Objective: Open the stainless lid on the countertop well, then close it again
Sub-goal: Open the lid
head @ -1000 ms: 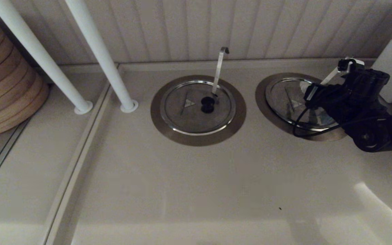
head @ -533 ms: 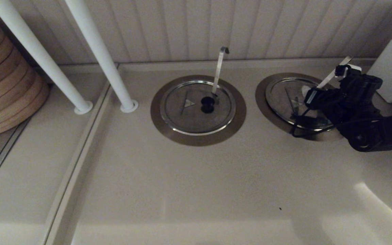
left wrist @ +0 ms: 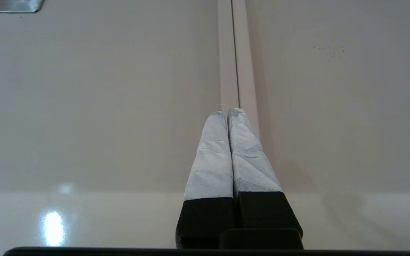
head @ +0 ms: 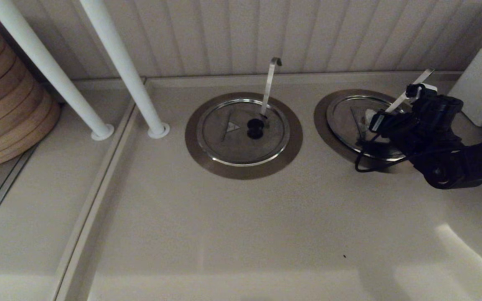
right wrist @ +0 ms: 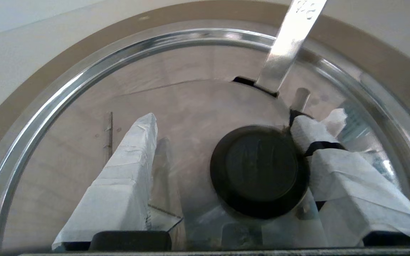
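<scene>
Head view, left to right: stacked bamboo steamers [head: 6,96] at the far left edge, two white poles [head: 119,62] slanting down to the tabletop [head: 241,234], then the twin lid [head: 243,131] with its hook-ended handle [head: 269,85] standing near upright. Right of it sits the stainless lid [head: 352,121], flat in the countertop well [head: 322,119], whose dull steel collar rings it. Straight utensil handle [head: 410,90] rises from the lid's notch, long axis leaning up toward the back right, tip pointing at the wall corner.

Right tool [head: 385,125] hangs low over this lid. Right wrist view: fingers [right wrist: 119,177] spread wide, one wrapped pad touching the black knob's [right wrist: 258,170] side, the other well apart on the opposite side; knob sits between them, not clamped.

Left wrist view: left tool [left wrist: 226,112] pressed together on nothing, parked over bare tabletop along a seam.
</scene>
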Motion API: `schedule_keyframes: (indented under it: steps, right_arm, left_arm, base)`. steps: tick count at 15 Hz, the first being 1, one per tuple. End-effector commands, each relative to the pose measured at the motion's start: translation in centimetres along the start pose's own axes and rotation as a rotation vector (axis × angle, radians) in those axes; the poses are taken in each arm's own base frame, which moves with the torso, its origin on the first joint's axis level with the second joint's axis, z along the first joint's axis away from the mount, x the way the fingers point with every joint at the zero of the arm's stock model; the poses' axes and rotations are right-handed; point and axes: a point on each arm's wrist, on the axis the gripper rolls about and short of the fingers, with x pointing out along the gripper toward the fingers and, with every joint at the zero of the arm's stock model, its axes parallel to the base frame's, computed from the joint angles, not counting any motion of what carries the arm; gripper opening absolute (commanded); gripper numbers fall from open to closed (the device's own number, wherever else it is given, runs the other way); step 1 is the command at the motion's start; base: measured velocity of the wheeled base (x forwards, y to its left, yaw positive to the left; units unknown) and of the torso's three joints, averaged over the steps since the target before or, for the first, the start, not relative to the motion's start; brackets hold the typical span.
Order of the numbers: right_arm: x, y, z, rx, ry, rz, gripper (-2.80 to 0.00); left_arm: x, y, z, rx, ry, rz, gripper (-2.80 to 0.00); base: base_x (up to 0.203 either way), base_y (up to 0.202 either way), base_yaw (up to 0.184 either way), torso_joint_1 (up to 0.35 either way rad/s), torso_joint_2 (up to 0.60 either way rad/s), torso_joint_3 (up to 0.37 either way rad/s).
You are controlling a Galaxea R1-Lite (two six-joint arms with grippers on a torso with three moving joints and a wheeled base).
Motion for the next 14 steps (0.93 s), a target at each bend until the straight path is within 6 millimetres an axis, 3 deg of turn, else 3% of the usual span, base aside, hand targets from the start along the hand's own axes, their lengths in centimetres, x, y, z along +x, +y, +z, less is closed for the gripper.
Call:
schedule_keyframes:
  steps: [1,14]
  right_arm:
    - [-0.2,0.4,0.2,0.004,-0.006,0.014,0.0]
    - [-1.5,1.4,2.3,0.023,-0.051,0.044,0.0]
  left_arm:
    - [0.0,0.0,0.0,0.0,0.001,0.0,-2.8]
    - [0.0,0.0,0.0,0.0,0.001,0.001,-2.8]
  base:
    - [0.0,0.0,0.0,0.0,0.0,0.0]
    - [0.0,0.0,0.0,0.0,0.0,0.0]
